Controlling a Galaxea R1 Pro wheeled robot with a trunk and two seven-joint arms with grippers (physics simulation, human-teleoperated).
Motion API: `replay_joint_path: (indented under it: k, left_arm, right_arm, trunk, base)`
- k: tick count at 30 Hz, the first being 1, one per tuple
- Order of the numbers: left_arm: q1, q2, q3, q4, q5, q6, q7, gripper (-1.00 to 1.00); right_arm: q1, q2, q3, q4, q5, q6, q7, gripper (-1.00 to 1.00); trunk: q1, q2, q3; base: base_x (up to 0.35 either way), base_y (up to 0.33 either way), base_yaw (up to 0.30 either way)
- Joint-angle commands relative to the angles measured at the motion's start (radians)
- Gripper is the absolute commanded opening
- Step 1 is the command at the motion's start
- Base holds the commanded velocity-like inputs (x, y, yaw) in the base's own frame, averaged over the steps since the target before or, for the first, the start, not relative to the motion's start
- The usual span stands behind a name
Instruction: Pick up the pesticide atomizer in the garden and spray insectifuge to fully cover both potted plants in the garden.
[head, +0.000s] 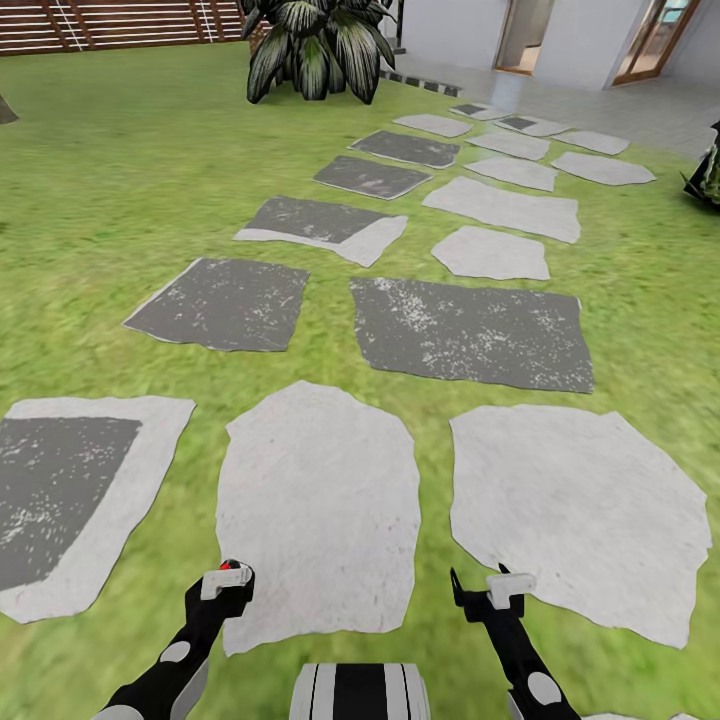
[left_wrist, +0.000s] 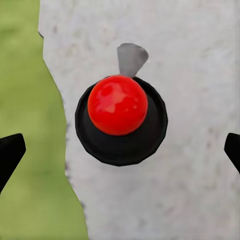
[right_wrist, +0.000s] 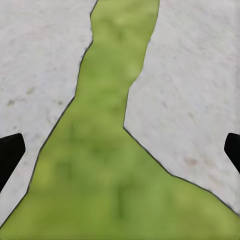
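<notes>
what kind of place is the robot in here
A simulated garden or backyard, most likely: green lawn set with flat grey stepping stones, a slatted wooden fence along the far edge, and a large dark-leaved bush near a white building with open doorways.

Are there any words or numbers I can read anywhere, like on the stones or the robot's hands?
None: no words, numbers, labels or signs can be read in these pictures.
The stepping stones are plain grey, with only speckles.
The left gripper and right gripper carry no writing.
The red ball on a black disc between the left fingers bears no mark.
The plant and fence show no sign.
</notes>
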Motion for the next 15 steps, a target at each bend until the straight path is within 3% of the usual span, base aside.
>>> replay_joint_path:
  k: [1,15]
  left_arm:
    - [0.000,0.000,0.000,0.001,0.002,-0.003,0.000,1.00]
    - [0.000,0.000,0.000,0.001,0.000,-0.003,0.000,1.00]
  right_arm:
    - [0.000,0.000,-0.001,0.001,0.008,-0.002,0.000,1.00]
    - [0.000,0.000,-0.001,0.002,0.008,-0.002,0.000,1.00]
  trunk:
    - [0.000,0.000,-0.001]
    - [0.000,0.000,-0.001]
  base:
    - [0.002,0.000,0.000]
    - [0.000,0.000,0.000]
